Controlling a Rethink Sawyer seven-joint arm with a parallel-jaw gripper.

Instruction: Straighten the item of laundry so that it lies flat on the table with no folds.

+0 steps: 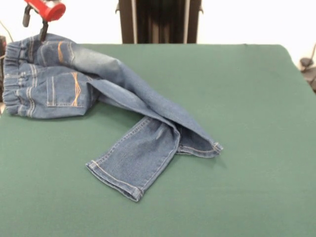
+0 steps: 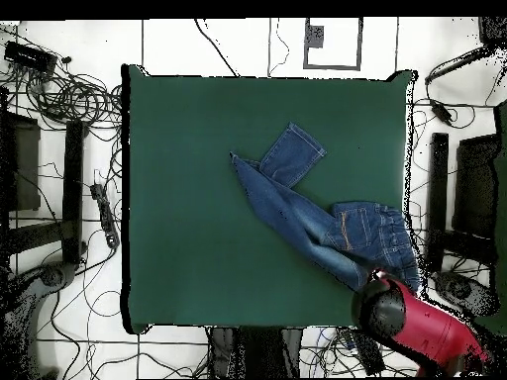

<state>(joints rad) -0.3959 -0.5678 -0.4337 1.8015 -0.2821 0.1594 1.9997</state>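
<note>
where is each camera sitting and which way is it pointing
Front view: across the table from the robot, facing its pedestal; the red arm shows top left above the jeans.
Overhead view: above, looking straight down, robot's base at the bottom; the red arm reaches in bottom right.
Both show the jeans, table and arm.

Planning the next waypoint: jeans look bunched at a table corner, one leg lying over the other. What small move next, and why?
Probably pull the waistband end of the jeans a little along the table edge, away from the hems. The gripper sits at the waistband corner, though I can't tell whether it is gripping. The legs cross and one cuff is folded under, so tension along the legs should start to uncross them.
</note>
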